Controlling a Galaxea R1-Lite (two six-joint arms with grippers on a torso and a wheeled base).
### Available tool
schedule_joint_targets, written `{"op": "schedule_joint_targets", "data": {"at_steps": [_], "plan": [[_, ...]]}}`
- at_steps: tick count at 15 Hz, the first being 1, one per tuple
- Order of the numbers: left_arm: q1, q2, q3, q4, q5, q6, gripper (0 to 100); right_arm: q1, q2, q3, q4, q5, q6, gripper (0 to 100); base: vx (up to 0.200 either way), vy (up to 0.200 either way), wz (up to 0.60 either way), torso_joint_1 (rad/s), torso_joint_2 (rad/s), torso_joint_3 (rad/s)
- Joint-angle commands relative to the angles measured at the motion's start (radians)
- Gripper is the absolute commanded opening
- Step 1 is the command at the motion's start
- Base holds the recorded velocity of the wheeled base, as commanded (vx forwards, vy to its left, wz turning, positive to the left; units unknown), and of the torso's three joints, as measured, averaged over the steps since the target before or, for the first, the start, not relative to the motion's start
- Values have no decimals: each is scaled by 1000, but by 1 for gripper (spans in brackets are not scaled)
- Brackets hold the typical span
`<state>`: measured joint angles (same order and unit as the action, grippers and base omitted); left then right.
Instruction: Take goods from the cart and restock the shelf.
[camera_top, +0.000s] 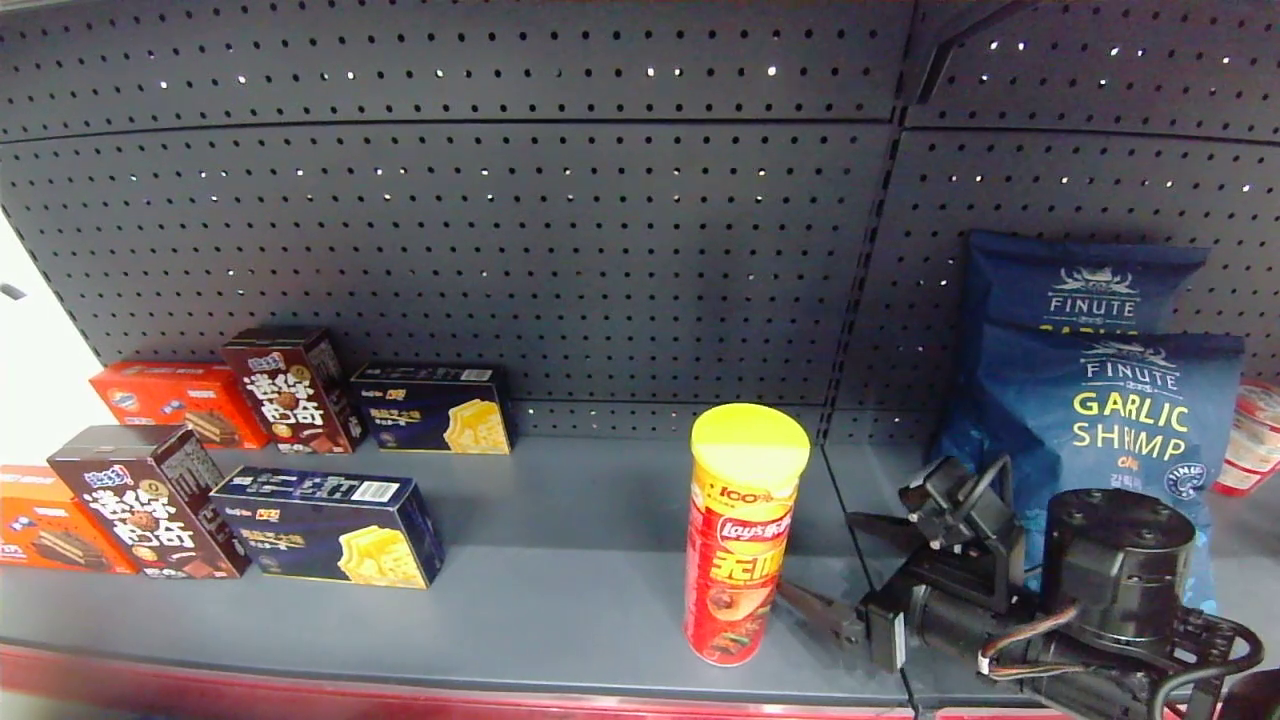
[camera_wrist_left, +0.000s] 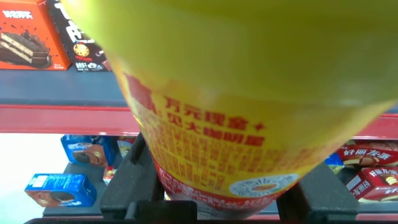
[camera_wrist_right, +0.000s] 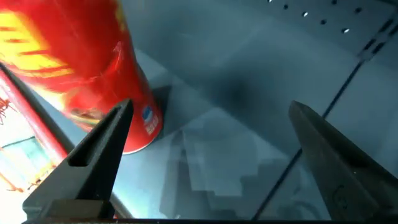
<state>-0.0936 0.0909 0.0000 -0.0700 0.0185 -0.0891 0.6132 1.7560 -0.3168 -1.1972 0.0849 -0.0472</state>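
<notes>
A red chips can with a yellow lid (camera_top: 745, 535) stands upright on the grey shelf (camera_top: 580, 540), near its front edge. My right gripper (camera_top: 818, 552) is just to the right of the can, low over the shelf, open and empty. In the right wrist view the can (camera_wrist_right: 93, 68) sits outside one finger (camera_wrist_right: 102, 149), apart from it. In the left wrist view a second chips can (camera_wrist_left: 249, 81), yellow and red, is held close to the camera. My left gripper (camera_wrist_left: 224, 199) is shut on it, with dark fingers (camera_wrist_left: 130, 180) on both sides, in front of the shelf's red edge (camera_wrist_left: 62, 118).
Several snack boxes (camera_top: 330, 525) stand in two rows on the shelf's left part. Two blue snack bags (camera_top: 1110, 410) lean on the pegboard at the right, a red-and-white cup (camera_top: 1250, 440) beside them. Bare shelf lies between boxes and can. More goods (camera_wrist_left: 59, 190) sit on the shelf below.
</notes>
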Motion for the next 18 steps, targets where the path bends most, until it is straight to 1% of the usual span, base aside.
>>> {"op": "schedule_joint_targets", "data": {"at_steps": [1,3,6,9,13,14,16,17,18], "plan": [[0,0,0,-1,0,-1,0,5,46,-5,-2,1,0,100,0,0,0,0,0,0],[0,0,0,-1,0,-1,0,7,56,-7,-2,3,-2,100,0,0,0,0,0,0],[0,1,0,-2,0,-14,0,14,63,-5,-4,4,-22,100,0,0,0,0,0,0],[0,0,0,-2,0,-14,0,28,62,-5,-4,4,-23,100,0,0,0,0,0,0],[0,1,0,-2,0,-14,0,72,37,10,-5,-2,-23,100,0,0,0,0,0,0],[0,1,0,-2,0,-14,0,74,19,16,-5,-4,-22,100,0,0,0,0,0,0],[2,0,0,-2,0,-12,0,59,-66,36,-5,-40,-11,100,0,0,0,0,0,0],[2,0,0,-1,4,-9,0,26,-174,74,4,-68,12,100,0,0,0,0,0,0],[2,0,0,-21,3,-6,0,19,-253,111,27,-74,15,100,0,0,0,0,0,0]]}}
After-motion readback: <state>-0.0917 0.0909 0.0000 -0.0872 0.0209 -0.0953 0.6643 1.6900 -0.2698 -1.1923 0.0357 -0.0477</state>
